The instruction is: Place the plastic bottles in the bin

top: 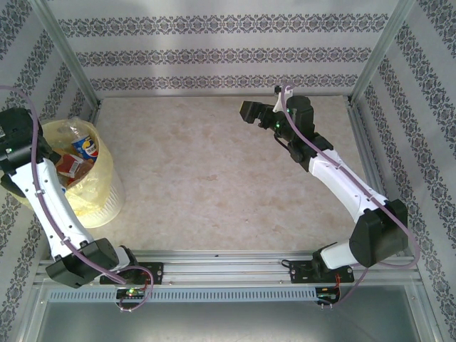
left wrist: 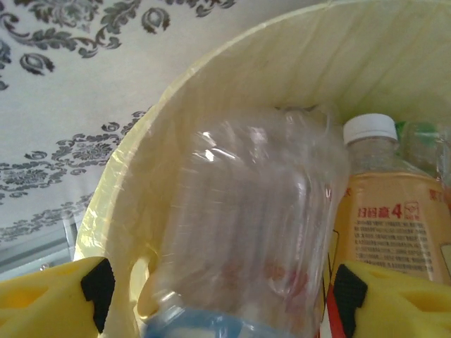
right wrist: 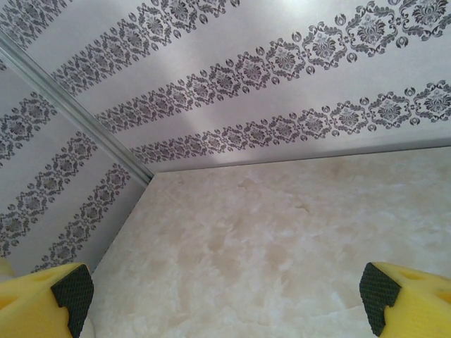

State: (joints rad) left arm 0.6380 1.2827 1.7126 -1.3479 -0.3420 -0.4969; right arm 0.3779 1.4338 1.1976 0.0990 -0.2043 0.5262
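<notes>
- The left gripper is spread wide over the bin; a blurred clear bottle, cut off below, is seen unclasped between its pads.
- An orange-labelled bottle is half hidden beside it.
- The right gripper is held open over the table.

We're looking at a pale marbled tabletop; grey damask-striped wallpaper covers the back wall and both side walls; aluminium posts rise at the far corners; a slotted metal rail runs along the near edge.
</notes>
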